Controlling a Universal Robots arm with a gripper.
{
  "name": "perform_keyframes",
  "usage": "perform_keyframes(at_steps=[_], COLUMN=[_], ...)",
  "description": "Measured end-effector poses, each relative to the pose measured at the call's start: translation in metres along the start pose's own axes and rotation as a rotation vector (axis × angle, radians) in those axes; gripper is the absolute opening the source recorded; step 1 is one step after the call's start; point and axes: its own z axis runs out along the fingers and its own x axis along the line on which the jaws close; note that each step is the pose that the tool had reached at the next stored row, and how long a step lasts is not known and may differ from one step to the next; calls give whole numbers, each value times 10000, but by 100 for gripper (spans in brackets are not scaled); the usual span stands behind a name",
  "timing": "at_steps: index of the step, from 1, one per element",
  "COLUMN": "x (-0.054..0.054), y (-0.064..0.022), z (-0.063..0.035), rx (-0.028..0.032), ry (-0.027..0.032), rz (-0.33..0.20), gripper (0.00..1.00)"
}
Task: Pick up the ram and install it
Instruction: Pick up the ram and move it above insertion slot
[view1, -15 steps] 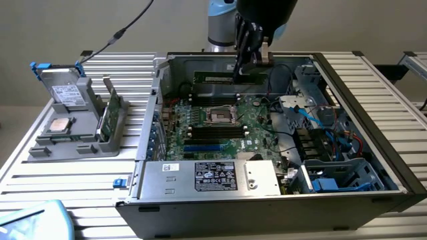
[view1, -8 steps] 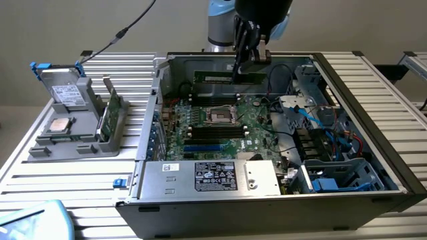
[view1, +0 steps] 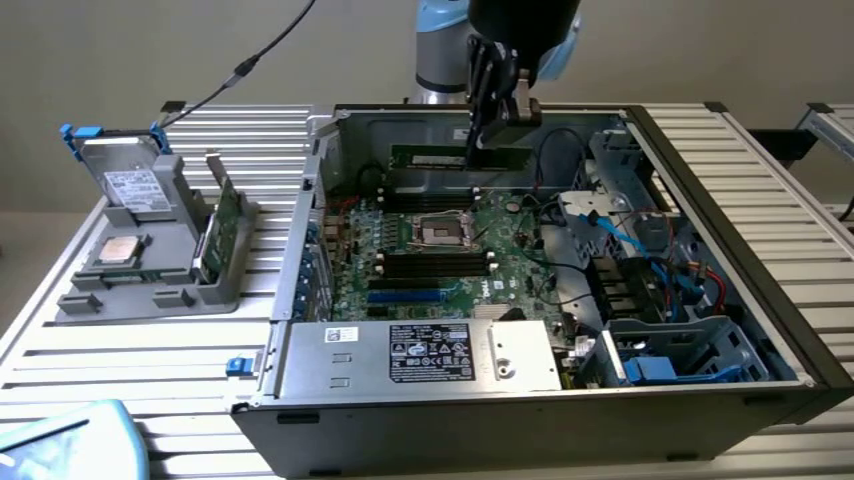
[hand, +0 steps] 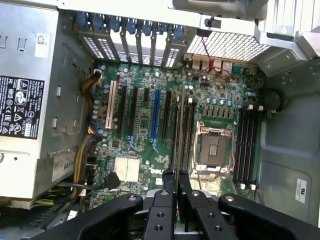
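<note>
holding ram (view1: 424, 157) clamped in claw (view1: 485, 146), above motherboard (view1: 523, 272)

1. Wall (view1: 134, 50): plain, pale beige-grey, one unbroken surface behind the bench's far edge.
2. Bench (view1: 147, 350): silver metal top of parallel ribbed slats, black caps at its far corners.
3. Light: soft, even, faint sheen on the slats.

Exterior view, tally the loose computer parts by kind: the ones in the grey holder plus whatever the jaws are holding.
Ram sticks: 1, the ram in the gripper
Expansion card: 1, standing in the grey holder
Processor chip: 1
Drive box with blue tabs: 1
Total: 4
</note>
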Motion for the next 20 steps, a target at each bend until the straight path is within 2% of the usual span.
perform_keyframes(at_steps=[4, 6, 7, 20], x=[-53, -76, -85, -172], y=[-7, -11, -12, -24], z=[15, 26, 34, 271], rx=[164, 232, 246, 259], ry=[152, 194, 205, 194], rz=[6, 8, 11, 204], gripper=[14, 14, 14, 14])
